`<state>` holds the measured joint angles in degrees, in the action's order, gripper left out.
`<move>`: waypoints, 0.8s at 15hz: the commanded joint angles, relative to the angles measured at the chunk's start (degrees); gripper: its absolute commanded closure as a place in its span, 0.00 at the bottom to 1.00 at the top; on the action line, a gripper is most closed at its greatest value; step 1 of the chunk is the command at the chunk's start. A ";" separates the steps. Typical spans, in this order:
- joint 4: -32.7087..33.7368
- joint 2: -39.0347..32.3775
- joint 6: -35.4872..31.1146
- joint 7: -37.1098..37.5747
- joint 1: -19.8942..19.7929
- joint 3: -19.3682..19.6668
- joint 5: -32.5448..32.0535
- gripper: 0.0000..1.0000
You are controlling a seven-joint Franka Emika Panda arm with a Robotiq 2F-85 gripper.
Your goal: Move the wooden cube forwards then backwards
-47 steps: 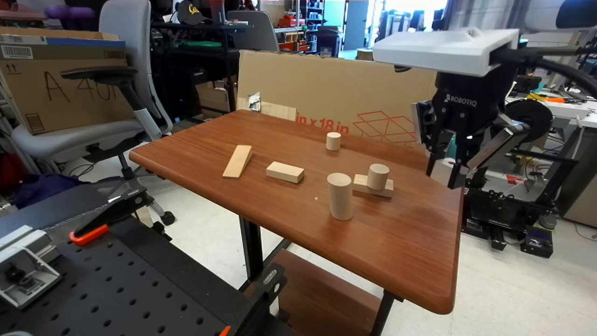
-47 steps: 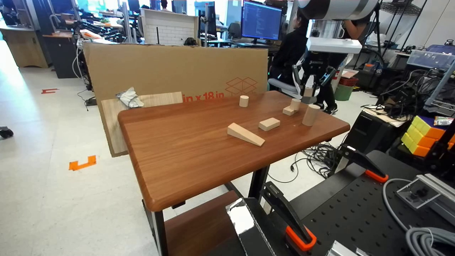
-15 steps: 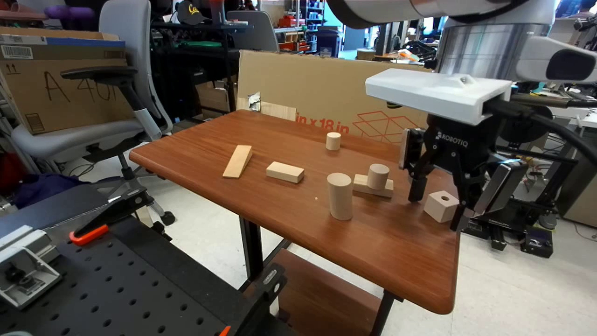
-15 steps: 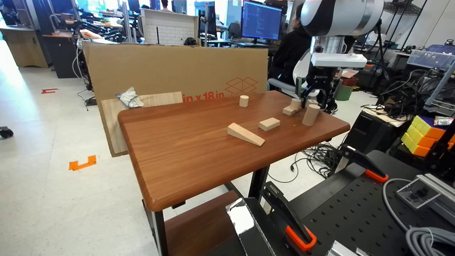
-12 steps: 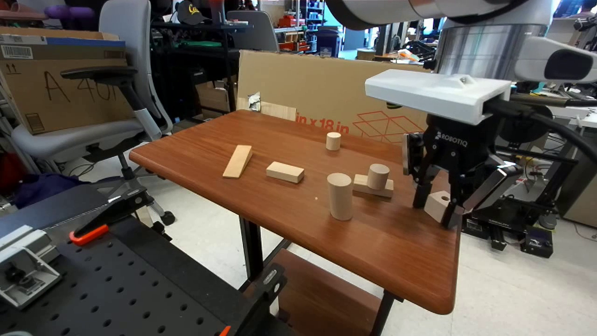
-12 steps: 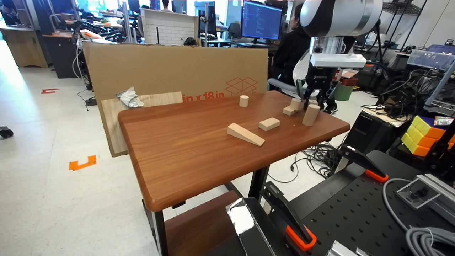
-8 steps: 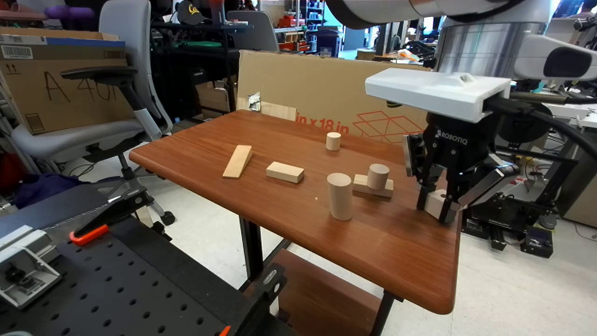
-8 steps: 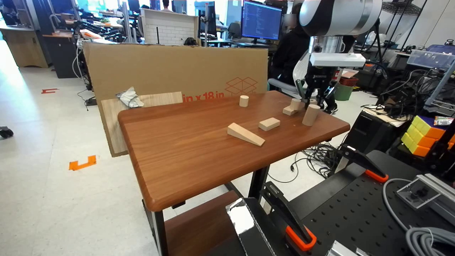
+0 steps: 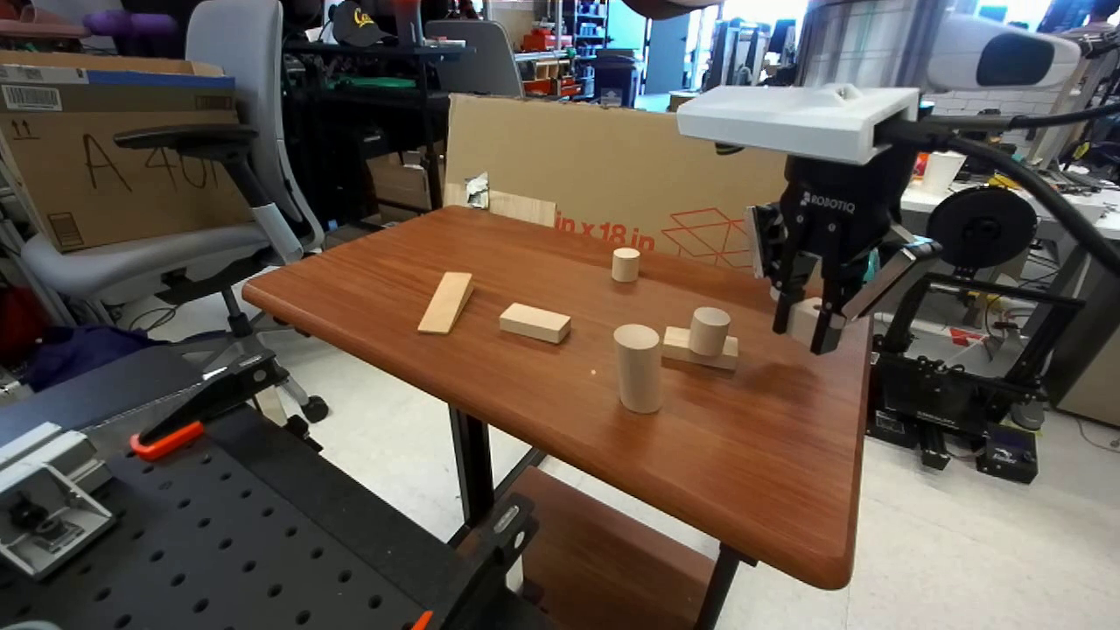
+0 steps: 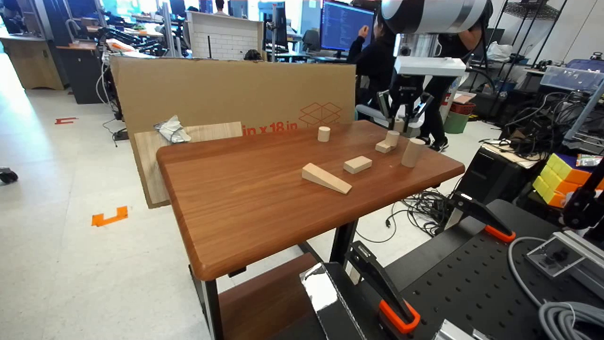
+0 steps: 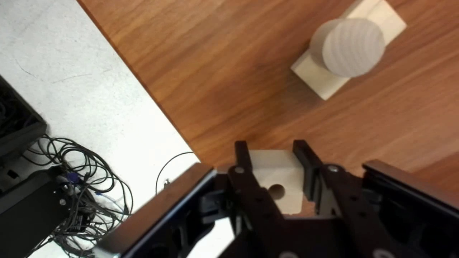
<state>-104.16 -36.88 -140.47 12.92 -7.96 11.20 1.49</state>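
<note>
The pale wooden cube (image 9: 803, 321) has a round hole in its top. My gripper (image 9: 802, 331) is shut on it and holds it above the table's right part in an exterior view. In another exterior view the cube (image 10: 399, 125) shows between the dark fingers, behind the short cylinder. In the wrist view the cube (image 11: 276, 161) sits between both fingertips of the gripper (image 11: 271, 146), its hole facing the camera. The left finger hides part of the cube's top.
A short cylinder (image 9: 709, 331) stands on a flat block (image 9: 677, 343), close to the held cube. A tall cylinder (image 9: 639, 372), a rectangular block (image 9: 535, 323), a wedge (image 9: 446, 303) and a small cylinder (image 9: 625, 265) stand on the table (image 9: 525, 262). Cardboard (image 9: 612, 166) stands behind.
The cube was held aloft 3.1 s ago. By 1.0 s ago the gripper stood open around it on the table. The gripper then closed on it, and both have since risen.
</note>
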 commanded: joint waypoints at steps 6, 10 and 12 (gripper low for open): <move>10.81 -7.33 1.81 5.00 2.22 -2.57 2.18 0.91; 13.59 -9.55 1.80 6.66 3.42 -3.80 3.03 0.91; 14.24 -10.08 1.69 7.21 3.89 -3.67 2.71 0.91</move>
<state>-93.00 -45.27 -140.47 19.41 -4.57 7.40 2.92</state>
